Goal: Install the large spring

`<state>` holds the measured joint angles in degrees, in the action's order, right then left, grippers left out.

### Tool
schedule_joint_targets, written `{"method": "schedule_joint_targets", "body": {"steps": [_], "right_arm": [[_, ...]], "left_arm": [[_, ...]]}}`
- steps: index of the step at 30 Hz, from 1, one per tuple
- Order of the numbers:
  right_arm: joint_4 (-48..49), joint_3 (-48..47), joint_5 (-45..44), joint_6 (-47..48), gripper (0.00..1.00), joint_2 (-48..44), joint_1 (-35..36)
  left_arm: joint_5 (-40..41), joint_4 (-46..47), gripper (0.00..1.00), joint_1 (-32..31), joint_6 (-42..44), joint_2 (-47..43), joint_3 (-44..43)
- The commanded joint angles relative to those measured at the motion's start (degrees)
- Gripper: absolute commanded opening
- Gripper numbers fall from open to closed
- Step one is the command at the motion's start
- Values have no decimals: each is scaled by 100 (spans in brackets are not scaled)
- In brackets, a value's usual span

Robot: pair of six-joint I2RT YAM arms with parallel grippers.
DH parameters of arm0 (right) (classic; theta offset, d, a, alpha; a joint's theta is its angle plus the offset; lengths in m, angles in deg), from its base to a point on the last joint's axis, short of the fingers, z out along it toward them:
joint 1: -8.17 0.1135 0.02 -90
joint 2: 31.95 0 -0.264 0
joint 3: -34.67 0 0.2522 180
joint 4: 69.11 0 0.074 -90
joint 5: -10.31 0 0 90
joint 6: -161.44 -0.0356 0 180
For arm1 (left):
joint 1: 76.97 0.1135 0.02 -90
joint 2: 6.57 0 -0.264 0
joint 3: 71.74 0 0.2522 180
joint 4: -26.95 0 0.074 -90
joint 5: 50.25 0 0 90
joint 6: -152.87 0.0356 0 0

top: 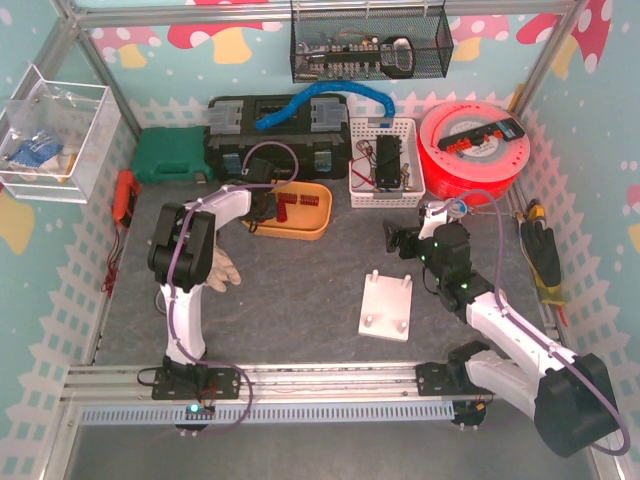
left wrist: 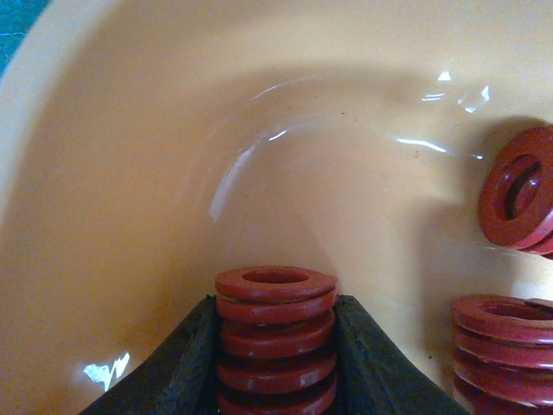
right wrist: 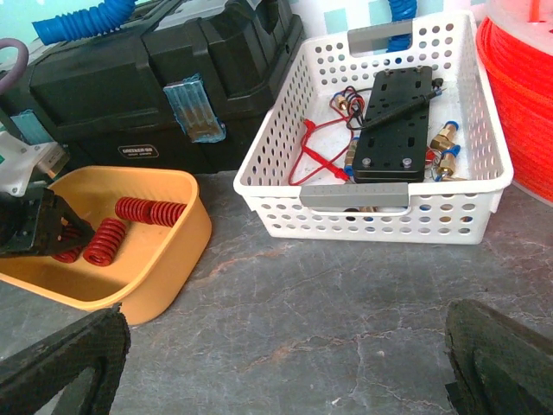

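My left gripper is down inside the orange tray, shut on a thick red coil spring that stands upright between its black fingers. From the top view the left gripper sits at the tray's left end. Three more red springs lie to the right of the held one. The white base plate with upright pegs lies mid-table. My right gripper hovers open over bare table; in the right wrist view its fingers stand far apart, holding nothing.
A white perforated basket with a black block and wires stands behind the right gripper. A black toolbox, green case, red filament spool and a glove ring the work area.
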<state>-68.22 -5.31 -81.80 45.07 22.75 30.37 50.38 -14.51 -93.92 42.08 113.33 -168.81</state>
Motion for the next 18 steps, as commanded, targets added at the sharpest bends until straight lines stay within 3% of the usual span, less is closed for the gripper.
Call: {"method": "schedule_joint_targets", "body": {"steps": [1,11,18], "right_arm": [[61,21,-28,44,99,8,39],[-227,-219,25,90,99,127,39],[-915,-839,376,45,99,451,39]], "left_arm": [[85,89,26,-3,-21,-227,20],[-113,1261,18,-143,265,-1469,659],[-561,2621,17,-618,684,-2738,1728]]}}
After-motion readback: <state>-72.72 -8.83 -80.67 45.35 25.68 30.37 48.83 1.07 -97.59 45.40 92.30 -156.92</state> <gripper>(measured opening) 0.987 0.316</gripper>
